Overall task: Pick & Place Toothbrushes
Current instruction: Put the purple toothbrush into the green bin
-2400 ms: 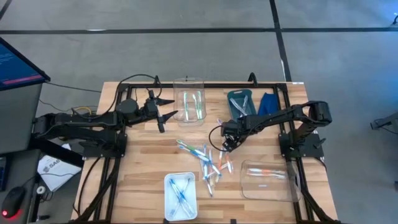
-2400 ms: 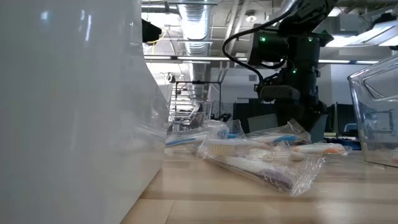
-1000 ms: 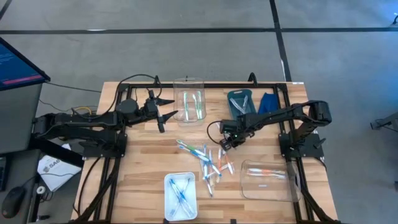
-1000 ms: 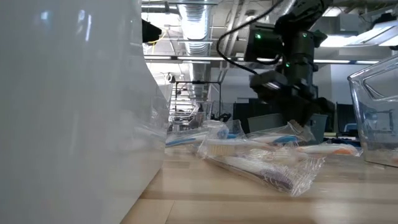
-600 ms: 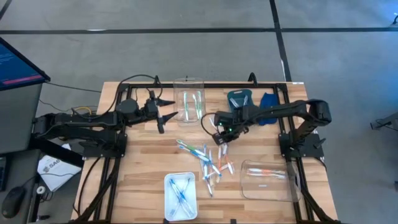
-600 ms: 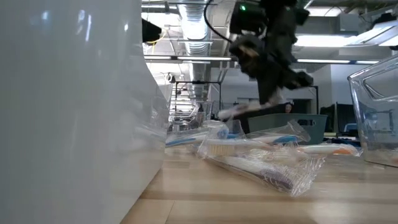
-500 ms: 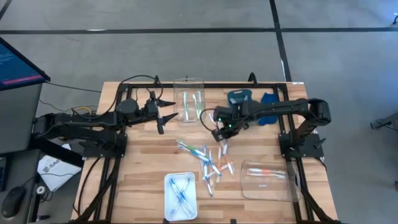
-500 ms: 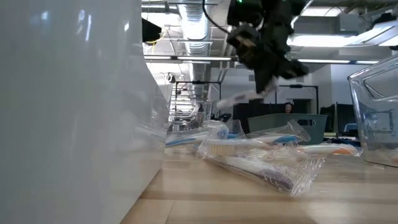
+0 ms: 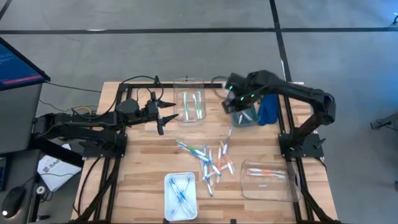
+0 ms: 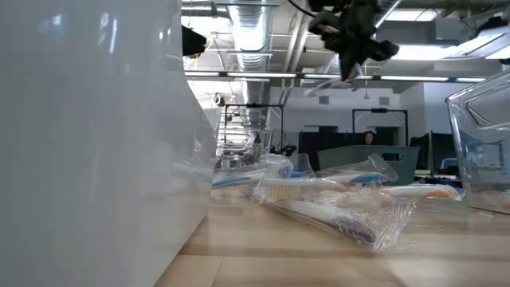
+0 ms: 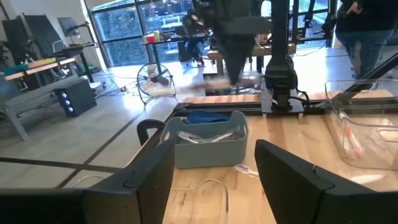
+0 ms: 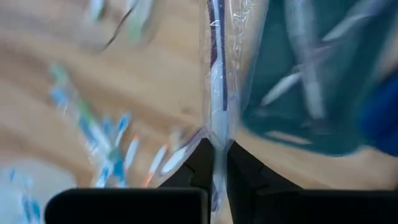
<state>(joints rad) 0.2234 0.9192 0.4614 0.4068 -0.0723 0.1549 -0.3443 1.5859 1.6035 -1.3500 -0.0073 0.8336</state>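
Toothbrushes are the task's things, and one wrapped toothbrush [image 12: 217, 93] is pinched between the closed fingers of the right gripper [image 9: 231, 106], which hangs above the table over the teal bin [image 9: 244, 116] at the far right side. In the right wrist view this toothbrush, in its clear wrapper, points away from the fingers, with the bin and its contents under it on one side and the wooden table [image 9: 149, 163] on the other. In the low view the right gripper [image 10: 351, 68] is high above the table. Just right of the bin lies the folded blue cloth [image 9: 268, 109]. The loose pile of toothbrushes [image 9: 208, 160] lies in the middle of the table, nearer than the bin. A clear container [image 9: 190, 107] at the far middle holds green toothbrushes, a white tray [image 9: 181, 190] at the near edge holds blue ones, and a clear container at the near right [image 9: 267, 179] holds an orange-pink one. The left gripper [image 9: 166, 114] waits with its fingers spread wide, just left of the far clear container.
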